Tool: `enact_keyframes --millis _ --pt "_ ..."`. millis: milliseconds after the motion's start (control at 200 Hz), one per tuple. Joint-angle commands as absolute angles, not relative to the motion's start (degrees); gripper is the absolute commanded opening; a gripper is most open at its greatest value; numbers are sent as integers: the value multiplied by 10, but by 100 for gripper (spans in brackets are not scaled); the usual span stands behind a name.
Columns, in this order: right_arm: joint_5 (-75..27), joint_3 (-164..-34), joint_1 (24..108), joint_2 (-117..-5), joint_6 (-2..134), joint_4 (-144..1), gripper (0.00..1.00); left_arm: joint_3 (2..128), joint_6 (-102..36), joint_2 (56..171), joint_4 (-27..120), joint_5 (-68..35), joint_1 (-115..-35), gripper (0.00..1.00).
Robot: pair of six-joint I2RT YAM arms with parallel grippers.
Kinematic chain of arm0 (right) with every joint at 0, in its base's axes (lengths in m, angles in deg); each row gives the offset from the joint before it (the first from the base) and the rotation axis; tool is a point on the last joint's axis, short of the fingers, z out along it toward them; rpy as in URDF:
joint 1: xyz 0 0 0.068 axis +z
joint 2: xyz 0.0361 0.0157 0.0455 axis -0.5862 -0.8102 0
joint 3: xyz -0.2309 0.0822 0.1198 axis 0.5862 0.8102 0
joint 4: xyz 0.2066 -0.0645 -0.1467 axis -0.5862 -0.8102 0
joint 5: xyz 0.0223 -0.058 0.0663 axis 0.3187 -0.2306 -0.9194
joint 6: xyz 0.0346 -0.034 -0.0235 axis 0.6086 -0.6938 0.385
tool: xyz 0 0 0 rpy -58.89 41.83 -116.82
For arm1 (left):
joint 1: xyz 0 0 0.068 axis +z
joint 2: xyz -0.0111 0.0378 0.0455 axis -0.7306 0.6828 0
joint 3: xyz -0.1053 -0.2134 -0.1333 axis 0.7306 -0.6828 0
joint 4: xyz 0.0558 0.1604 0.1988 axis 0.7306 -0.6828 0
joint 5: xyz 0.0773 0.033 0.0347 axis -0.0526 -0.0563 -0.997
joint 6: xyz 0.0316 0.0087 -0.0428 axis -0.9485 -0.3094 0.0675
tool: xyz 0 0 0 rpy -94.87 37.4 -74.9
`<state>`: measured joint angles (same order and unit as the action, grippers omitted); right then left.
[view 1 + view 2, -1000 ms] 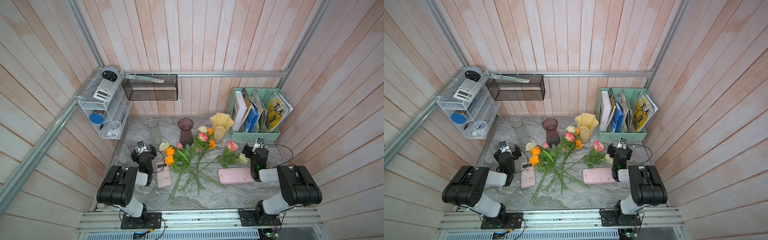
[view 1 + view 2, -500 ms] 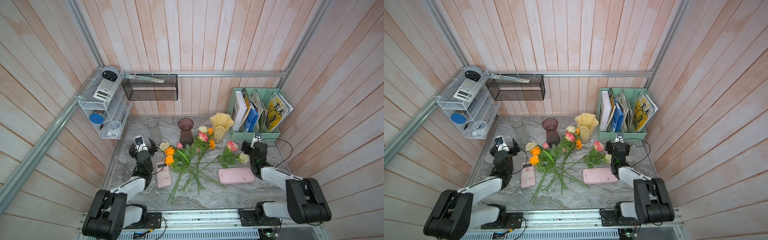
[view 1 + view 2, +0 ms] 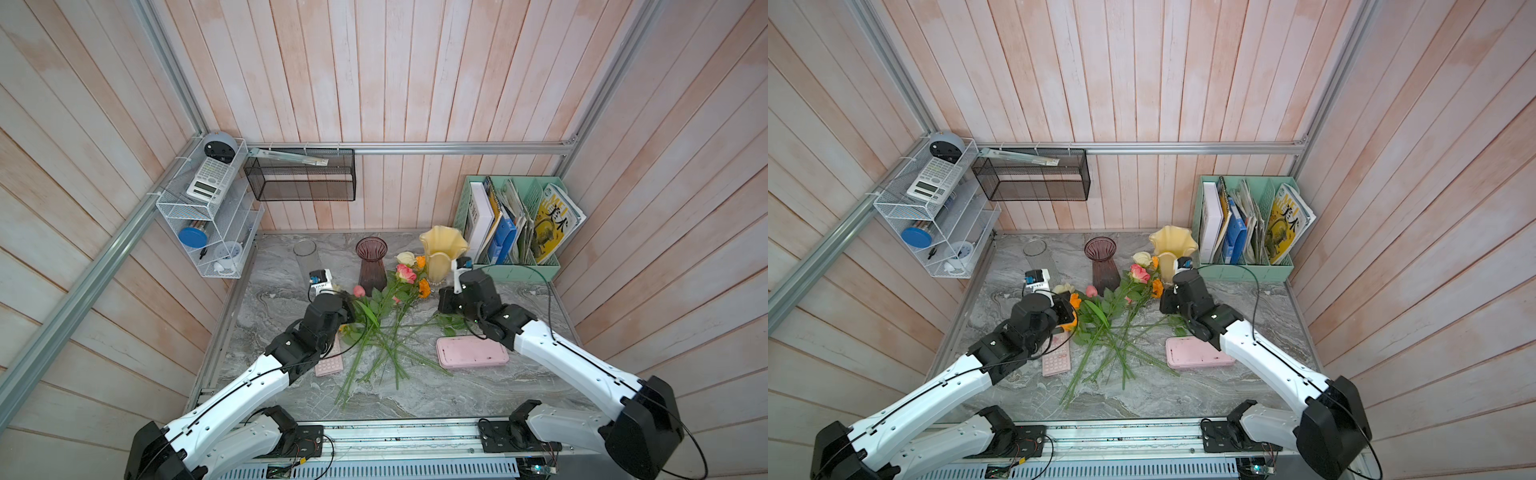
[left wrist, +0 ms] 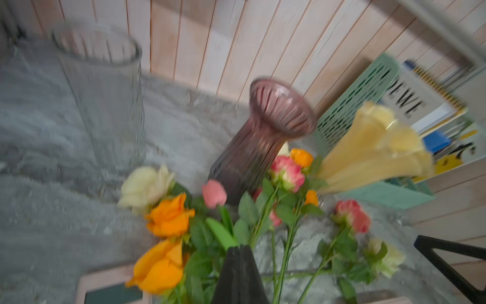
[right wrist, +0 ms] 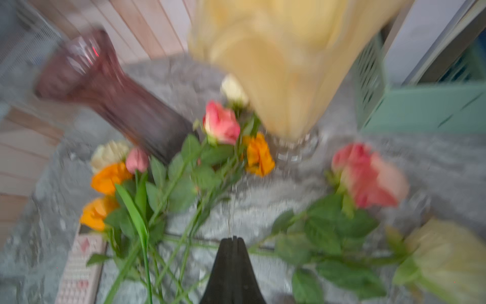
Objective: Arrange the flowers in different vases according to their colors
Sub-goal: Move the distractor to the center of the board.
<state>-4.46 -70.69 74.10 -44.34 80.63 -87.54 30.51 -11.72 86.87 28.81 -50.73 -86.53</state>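
Note:
The flowers (image 3: 386, 316) lie in a loose pile mid-table, with cream, pink and orange heads and crossing green stems. Behind them stand the vases: a clear glass cylinder (image 3: 306, 257), a dark purple ribbed one (image 3: 371, 266) and a pale yellow ruffled one (image 3: 441, 253). None of the vases shows a flower in it. My left gripper (image 4: 239, 247) is shut and empty, hovering over leaves beside the orange roses (image 4: 168, 218). My right gripper (image 5: 234, 239) is also shut and empty, above stems between the main pile and a pink rose (image 5: 368, 179).
A mint-green file holder (image 3: 519, 270) with books stands at the back right. A pink case (image 3: 471, 351) lies under the right arm and a pink calculator (image 3: 328, 365) under the left arm. A white wire shelf (image 3: 208, 224) and a black mesh basket (image 3: 299, 178) hang on the walls.
Both arms have stretched forward from a folded pose to hang over the flower pile. Both grippers have gone from open to shut with nothing in them.

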Motion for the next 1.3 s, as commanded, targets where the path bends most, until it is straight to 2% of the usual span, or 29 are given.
enact_keyframes --millis 0,175,340,640,1000,1295 --pt "-45 -689 781 -446 894 -910 0 261 -4 876 251 -486 -877 0" --pt "-24 -686 835 -473 921 -925 0 219 16 920 309 -468 -892 0" --pt "-40 -688 851 -526 941 -935 0 203 34 987 336 -458 -895 0" --pt "-60 -736 851 -606 937 -1002 0 198 58 1031 323 -455 -897 0" --pt "-4 -722 843 -588 965 -1064 0 185 75 1019 252 -464 -895 0" --pt "24 -722 799 -595 974 -1107 0 153 63 1022 272 -436 -834 0"
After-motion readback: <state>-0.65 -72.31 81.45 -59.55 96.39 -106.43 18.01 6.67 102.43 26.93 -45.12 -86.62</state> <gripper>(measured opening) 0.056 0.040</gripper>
